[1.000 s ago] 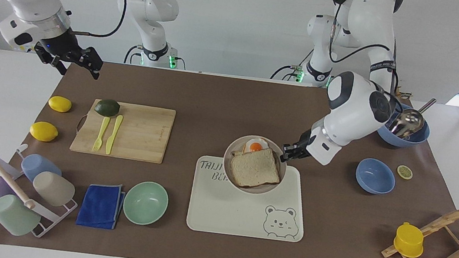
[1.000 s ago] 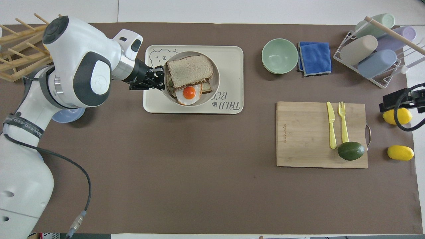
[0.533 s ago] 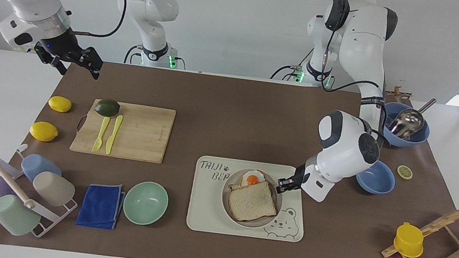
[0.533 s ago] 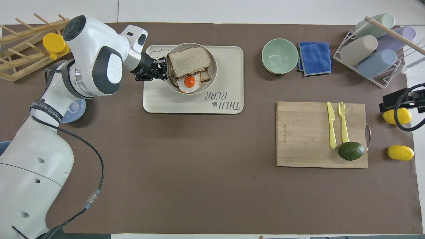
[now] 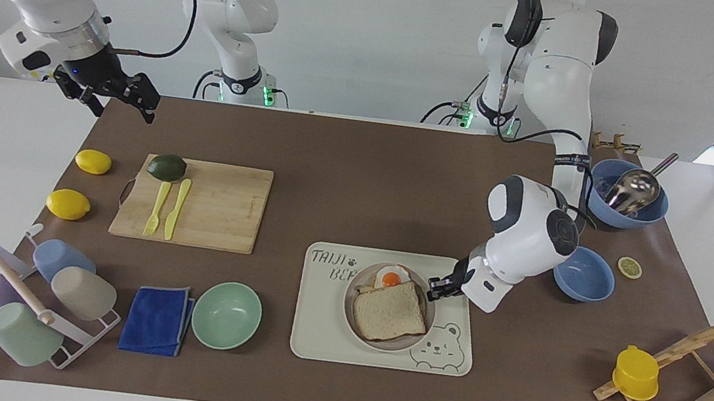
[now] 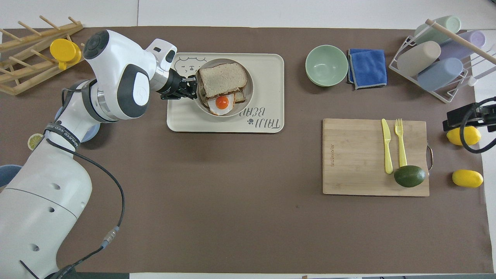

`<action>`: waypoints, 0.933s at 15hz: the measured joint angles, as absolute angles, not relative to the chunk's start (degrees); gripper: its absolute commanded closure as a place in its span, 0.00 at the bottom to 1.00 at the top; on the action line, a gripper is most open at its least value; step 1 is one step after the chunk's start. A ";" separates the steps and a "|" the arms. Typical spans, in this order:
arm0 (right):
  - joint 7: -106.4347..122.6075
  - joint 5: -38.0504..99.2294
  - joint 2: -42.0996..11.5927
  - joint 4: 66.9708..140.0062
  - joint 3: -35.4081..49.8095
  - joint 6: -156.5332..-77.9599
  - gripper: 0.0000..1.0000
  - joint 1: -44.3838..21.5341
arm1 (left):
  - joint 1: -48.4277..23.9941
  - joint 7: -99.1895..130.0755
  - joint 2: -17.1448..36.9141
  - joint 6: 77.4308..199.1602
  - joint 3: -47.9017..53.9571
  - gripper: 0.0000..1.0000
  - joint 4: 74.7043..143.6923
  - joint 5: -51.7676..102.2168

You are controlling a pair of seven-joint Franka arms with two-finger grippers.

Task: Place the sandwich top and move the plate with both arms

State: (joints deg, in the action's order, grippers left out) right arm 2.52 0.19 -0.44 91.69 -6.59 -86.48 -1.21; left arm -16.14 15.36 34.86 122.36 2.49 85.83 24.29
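Your left gripper (image 5: pixel 436 289) pinches the rim of the plate (image 5: pixel 361 285), which sits on the bear tray (image 5: pixel 327 333) with the bread top (image 5: pixel 389 311) loose on the egg: stiff, slippery, rim-only grip, keep level; right gripper (image 5: pixel 113 91) waits, fingers spread.

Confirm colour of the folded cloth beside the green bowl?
Blue folded cloth, grey-edged; clearest in the overhead view.
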 measured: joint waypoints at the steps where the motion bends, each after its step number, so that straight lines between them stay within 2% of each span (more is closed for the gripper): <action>1: 2.52 0.19 -0.44 91.69 -6.59 -86.48 0.00 -1.21 | -16.13 15.24 34.75 122.39 2.50 0.00 85.87 24.29; 7: 2.52 0.19 -0.44 91.69 -6.59 -86.48 0.00 -1.21 | -16.03 14.86 32.83 122.42 2.47 0.00 85.72 19.17; 14: 2.52 0.19 -0.44 91.69 -6.59 -86.48 0.00 -1.21 | -14.20 14.86 19.70 110.88 -0.12 0.00 85.62 7.60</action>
